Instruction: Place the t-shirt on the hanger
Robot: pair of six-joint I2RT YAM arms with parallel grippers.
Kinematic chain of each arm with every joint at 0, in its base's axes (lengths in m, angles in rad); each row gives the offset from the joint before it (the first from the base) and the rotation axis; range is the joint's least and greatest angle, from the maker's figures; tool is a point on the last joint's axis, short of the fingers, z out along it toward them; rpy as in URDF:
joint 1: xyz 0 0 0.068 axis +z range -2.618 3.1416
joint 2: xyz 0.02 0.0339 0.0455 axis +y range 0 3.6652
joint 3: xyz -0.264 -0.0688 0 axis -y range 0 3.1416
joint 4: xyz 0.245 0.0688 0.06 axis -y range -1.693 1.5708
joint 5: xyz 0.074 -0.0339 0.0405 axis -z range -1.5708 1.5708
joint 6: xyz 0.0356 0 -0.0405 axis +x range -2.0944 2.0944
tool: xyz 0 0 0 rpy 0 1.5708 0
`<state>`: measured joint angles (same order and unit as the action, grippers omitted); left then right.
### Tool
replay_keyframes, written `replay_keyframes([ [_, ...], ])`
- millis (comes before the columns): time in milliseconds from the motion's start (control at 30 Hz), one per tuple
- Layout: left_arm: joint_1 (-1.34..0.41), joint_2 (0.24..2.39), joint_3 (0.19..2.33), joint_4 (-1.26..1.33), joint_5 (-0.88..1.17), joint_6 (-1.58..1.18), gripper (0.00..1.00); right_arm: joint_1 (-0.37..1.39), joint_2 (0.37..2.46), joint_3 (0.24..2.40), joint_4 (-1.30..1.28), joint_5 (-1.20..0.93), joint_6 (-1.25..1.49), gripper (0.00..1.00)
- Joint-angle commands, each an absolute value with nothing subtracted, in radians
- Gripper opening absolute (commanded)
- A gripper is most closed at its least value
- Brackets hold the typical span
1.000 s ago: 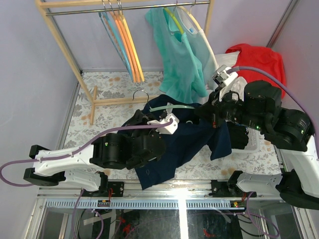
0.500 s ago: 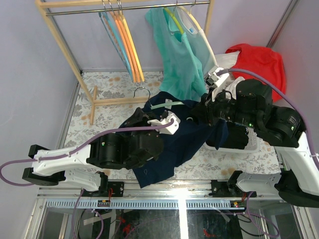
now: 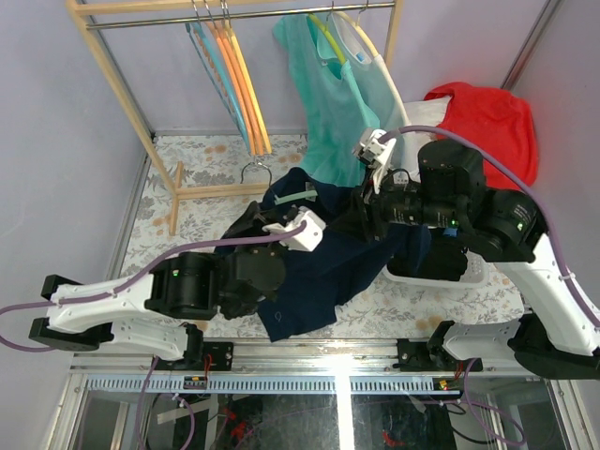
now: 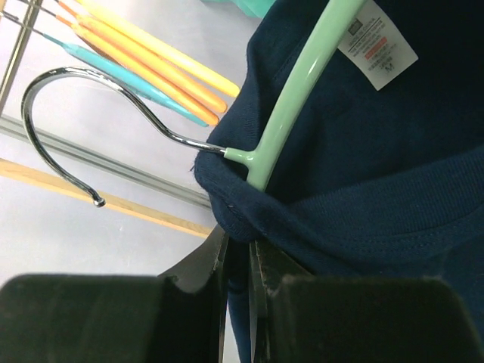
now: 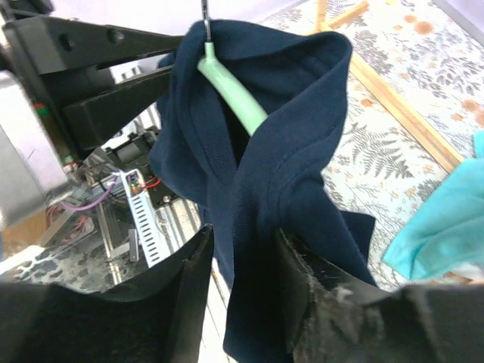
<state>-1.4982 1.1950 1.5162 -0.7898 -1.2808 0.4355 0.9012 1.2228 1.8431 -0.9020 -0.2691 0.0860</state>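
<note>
The navy t-shirt [image 3: 319, 272] hangs bunched between my two grippers above the table. The mint-green hanger [image 3: 300, 195] passes through its neck, and the silver hook [image 3: 255, 172] points toward the rack. My left gripper [image 3: 255, 223] is shut on the shirt's collar [image 4: 234, 219], just under the hanger's neck [image 4: 261, 155]; the white label [image 4: 376, 41] shows beside the mint arm. My right gripper [image 3: 361, 211] is opening around a fold of the t-shirt [image 5: 272, 197] below the hanger's arm [image 5: 231, 94]. The rest of the hanger is hidden in cloth.
A wooden rack [image 3: 122, 84] stands at the back left with orange hangers [image 3: 244, 84] on it. A teal-green shirt [image 3: 333, 103] hangs on a yellow hanger [image 3: 328, 37]. A red garment [image 3: 483, 112] lies at the back right. A white basket [image 3: 441, 272] is under the right arm.
The right gripper has moved left. The hook is high above the rack's foot bar.
</note>
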Motion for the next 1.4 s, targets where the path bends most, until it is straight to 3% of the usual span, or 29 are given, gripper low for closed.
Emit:
replay_keyframes([
  [0,-1.512,1.093,1.489,-0.581,-1.247,0.396,0.00,0.910,1.237,1.936,-0.853,-0.406,0.072,0.49],
  [267,-1.513,1.069,1.450,-0.584,-1.277,0.401,0.00,0.909,1.192,1.995,-0.821,-0.429,0.073,0.60],
  [633,-1.512,1.058,1.442,-0.555,-1.272,0.444,0.00,0.908,1.083,2.014,-0.771,-0.342,0.058,0.62],
  [1000,-1.513,1.063,1.436,-0.607,-1.186,0.432,0.00,0.909,1.185,2.066,-0.884,-0.127,-0.041,0.61],
  [1367,-1.519,1.066,1.439,-0.635,-1.111,0.425,0.00,0.909,1.203,1.986,-0.914,-0.198,-0.057,0.63],
])
